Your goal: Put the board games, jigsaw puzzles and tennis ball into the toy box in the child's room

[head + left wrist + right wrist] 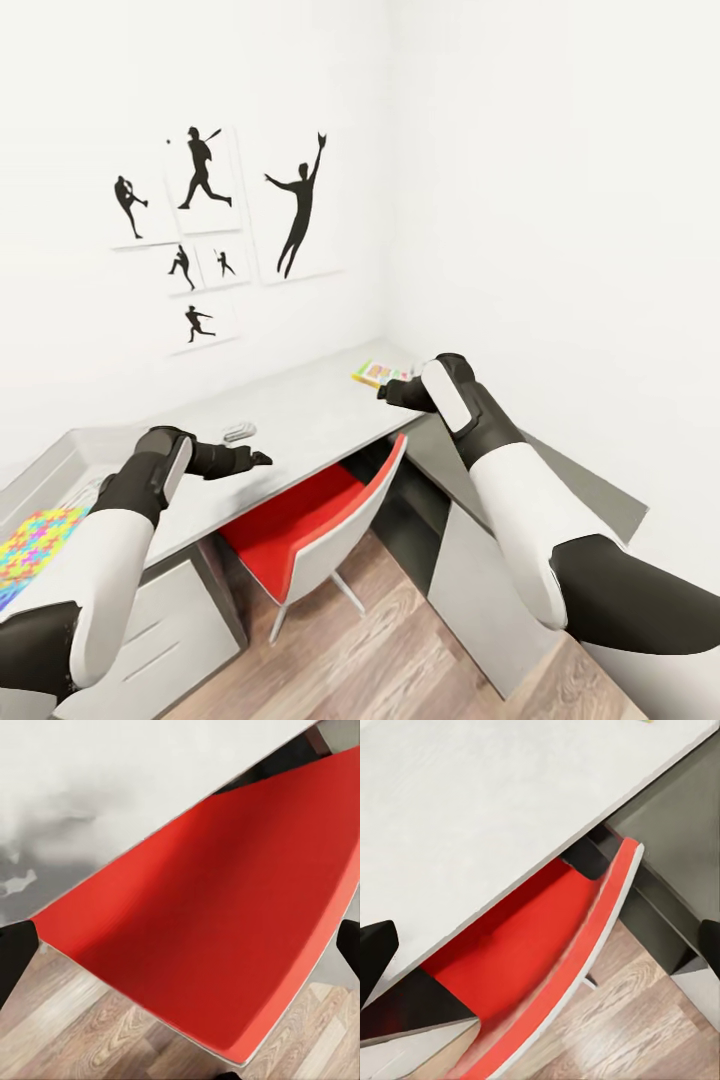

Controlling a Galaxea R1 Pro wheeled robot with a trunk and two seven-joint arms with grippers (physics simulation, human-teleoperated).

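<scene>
Partly cut off: jigsaw puzzle (35,545) at frame edge; board game (378,373) behind right gripper (540,945); both grippers spread, incl. left gripper (180,945).

Setting: child's bedroom or study corner in a home. Evidence: black sports-silhouette pictures (215,235) on white walls, pale grey L-shaped desk (300,420) with white drawers (170,630), red-seated chair (305,530) tucked under, wood-plank floor (370,660), colourful jigsaw puzzle (35,545) on the desktop.

No text, label or number can be read; the print on the colourful board game (378,373) on the tabletop (300,420) is too small.
</scene>
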